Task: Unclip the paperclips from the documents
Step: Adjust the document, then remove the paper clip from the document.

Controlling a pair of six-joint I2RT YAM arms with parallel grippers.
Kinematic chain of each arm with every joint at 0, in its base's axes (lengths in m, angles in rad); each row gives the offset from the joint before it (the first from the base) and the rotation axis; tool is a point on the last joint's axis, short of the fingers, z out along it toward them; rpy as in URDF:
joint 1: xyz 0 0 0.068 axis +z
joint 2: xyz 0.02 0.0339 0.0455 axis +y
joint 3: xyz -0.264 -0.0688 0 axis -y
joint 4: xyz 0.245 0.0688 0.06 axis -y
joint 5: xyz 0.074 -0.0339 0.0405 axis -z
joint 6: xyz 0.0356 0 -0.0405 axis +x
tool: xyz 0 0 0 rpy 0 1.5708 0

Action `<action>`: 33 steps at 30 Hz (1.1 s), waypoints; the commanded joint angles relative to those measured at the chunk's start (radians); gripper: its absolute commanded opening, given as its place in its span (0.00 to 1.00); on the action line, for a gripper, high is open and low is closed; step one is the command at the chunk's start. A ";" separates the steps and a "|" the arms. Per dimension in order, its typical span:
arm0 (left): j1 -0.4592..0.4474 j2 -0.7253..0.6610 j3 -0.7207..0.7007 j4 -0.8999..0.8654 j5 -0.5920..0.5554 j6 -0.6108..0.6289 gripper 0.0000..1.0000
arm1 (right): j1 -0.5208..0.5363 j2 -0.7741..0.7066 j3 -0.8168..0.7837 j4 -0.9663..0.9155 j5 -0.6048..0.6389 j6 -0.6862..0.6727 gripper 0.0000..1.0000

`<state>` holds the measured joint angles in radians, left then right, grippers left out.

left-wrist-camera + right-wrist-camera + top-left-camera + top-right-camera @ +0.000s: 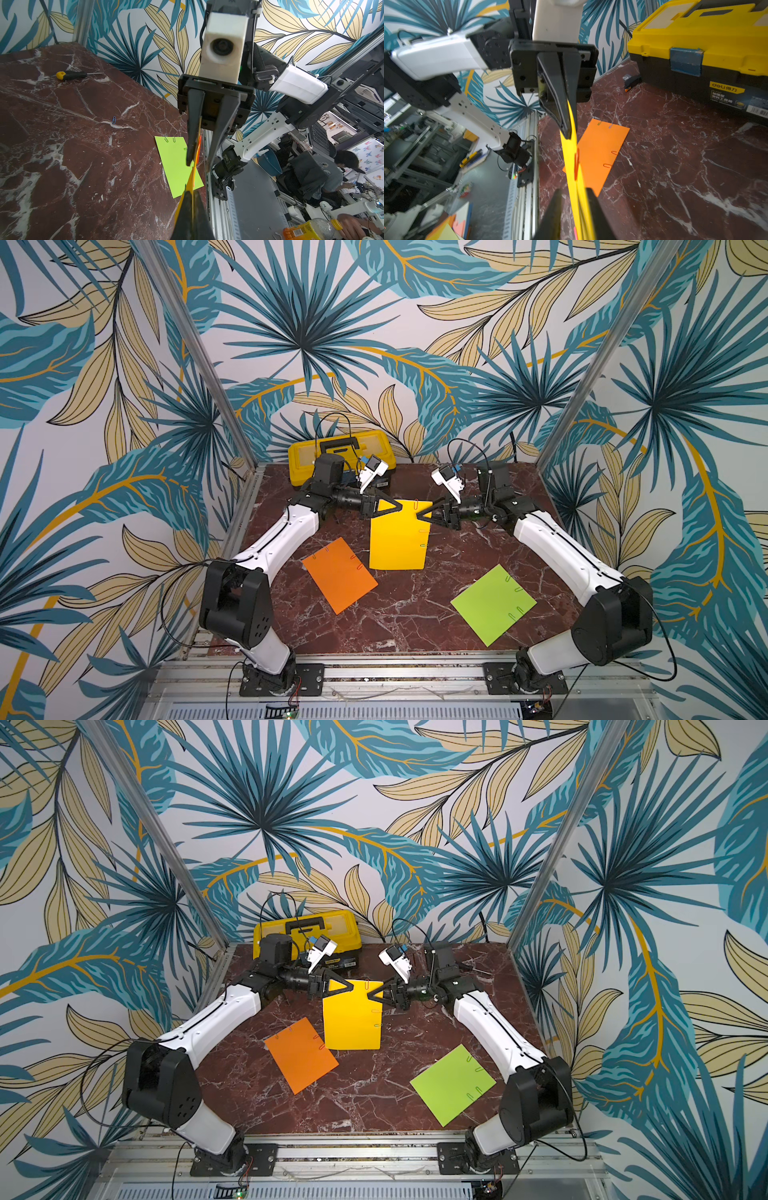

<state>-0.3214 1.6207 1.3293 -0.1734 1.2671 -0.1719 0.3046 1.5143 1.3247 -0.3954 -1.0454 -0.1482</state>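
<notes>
- Red-brown marble tabletop (pixel 415 605), leaf-print walls (pixel 374 323) around.
- My left claw (pixel 400 507) pinches the yellow sheet (pixel 397 543) at its far edge — my right claw (pixel 419 516) gapes beside its red paperclip (pixel 417 503).
- Nearby: orange sheet (pixel 338 574), lime sheet (pixel 492 603), toolbox (pixel 303 456).

Top views bright, evenly lit from above, sharp; only soft, faint shadows on counter (pixel 407 614). Over to wrist views: strong fisheye bend at edges, left claw (pixel 192 193) and right claw (pixel 574 190) close up, blurred.
</notes>
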 commanded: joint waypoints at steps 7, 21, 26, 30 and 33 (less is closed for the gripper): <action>0.002 -0.035 -0.057 0.008 0.015 0.027 0.00 | 0.004 0.004 0.073 -0.175 0.081 -0.137 0.54; -0.006 -0.039 -0.096 0.008 0.033 0.031 0.00 | 0.007 0.158 0.257 -0.346 -0.005 -0.236 0.56; -0.009 -0.038 -0.098 0.007 0.035 0.029 0.00 | 0.008 0.197 0.291 -0.409 -0.038 -0.275 0.51; -0.008 -0.036 -0.102 0.007 0.035 0.028 0.00 | 0.011 0.208 0.297 -0.433 -0.060 -0.291 0.43; -0.008 -0.035 -0.104 0.006 0.034 0.030 0.00 | 0.012 0.210 0.294 -0.435 -0.072 -0.294 0.38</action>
<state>-0.3267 1.6138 1.2411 -0.1730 1.2831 -0.1604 0.3096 1.7184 1.6001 -0.7895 -1.0725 -0.4152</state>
